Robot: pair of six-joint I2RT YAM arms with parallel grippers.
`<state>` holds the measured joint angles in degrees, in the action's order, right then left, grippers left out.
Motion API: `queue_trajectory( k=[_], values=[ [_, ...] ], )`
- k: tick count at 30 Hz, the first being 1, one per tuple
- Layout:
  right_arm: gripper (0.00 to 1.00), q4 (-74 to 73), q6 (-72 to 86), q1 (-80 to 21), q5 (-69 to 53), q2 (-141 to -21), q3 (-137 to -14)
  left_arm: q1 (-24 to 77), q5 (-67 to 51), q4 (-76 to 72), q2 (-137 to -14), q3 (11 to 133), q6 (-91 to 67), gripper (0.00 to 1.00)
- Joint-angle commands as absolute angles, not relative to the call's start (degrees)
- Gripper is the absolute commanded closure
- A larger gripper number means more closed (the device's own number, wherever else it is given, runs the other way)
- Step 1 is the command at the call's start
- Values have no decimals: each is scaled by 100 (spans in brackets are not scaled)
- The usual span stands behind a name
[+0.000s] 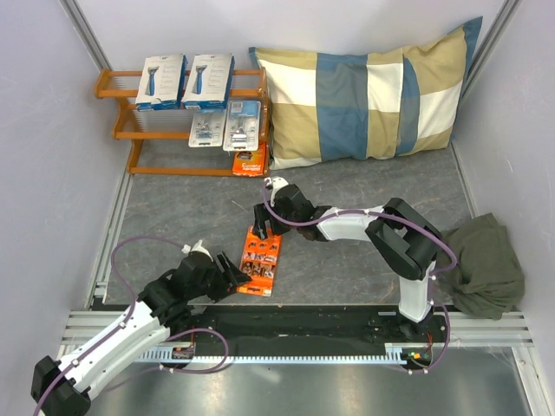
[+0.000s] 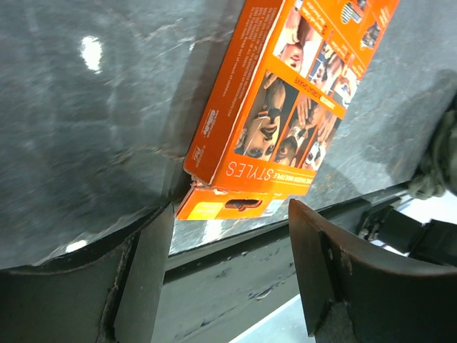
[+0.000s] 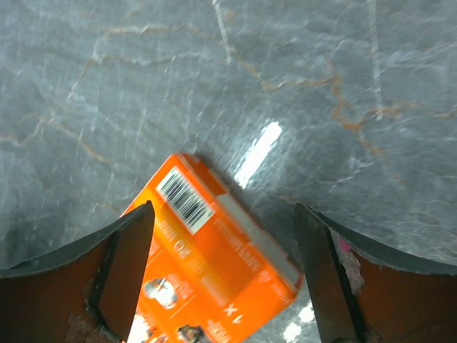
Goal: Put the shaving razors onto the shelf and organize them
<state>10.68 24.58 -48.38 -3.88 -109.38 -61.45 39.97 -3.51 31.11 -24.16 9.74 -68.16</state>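
One orange razor pack lies on the dark table between my two grippers. My left gripper is open at the pack's near left corner; the left wrist view shows the pack's hang tab just past the fingertips, untouched. My right gripper hovers open over the pack's far end, and the barcode end sits between its spread fingers. The shelf stands at the back left. It holds two white boxes on top, two blister packs in the middle and an orange pack low on the right.
A blue-and-beige checked pillow leans at the back, right of the shelf. A dark green cloth lies bunched at the right wall. A metal rail runs along the table's near edge by the arm bases.
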Motion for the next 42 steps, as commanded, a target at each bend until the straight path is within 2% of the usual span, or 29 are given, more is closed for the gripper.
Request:
queue_trajectory(
  k=[1,6,10,17,25,36,42],
  values=[
    [14,1249,2513,-4816,-1106,-10943,-6092,4017,-422,2672,-2426,607,-7171,27],
    [17,1204,2864,-4816,-1336,-10329,-5075,4017,-308,2575,-1969,422,-7277,27],
    [18,1187,3172,-4816,-1485,-9722,-4317,4017,-342,2514,-2082,466,-7181,26],
    [21,809,3489,-4825,-1556,-8536,-3639,4034,-817,1732,-2882,623,-6847,26],
    [21,676,3586,-4816,-1442,-7937,-3173,4253,-1344,1197,-3813,1055,-6390,28],
    [21,1204,3621,-4878,-1872,-8385,-3349,6292,-679,26,-5316,1283,-6995,29],
    [21,1327,3674,-5018,-2030,-8279,-3217,6925,183,-315,-5151,941,-7759,28]
  ],
)
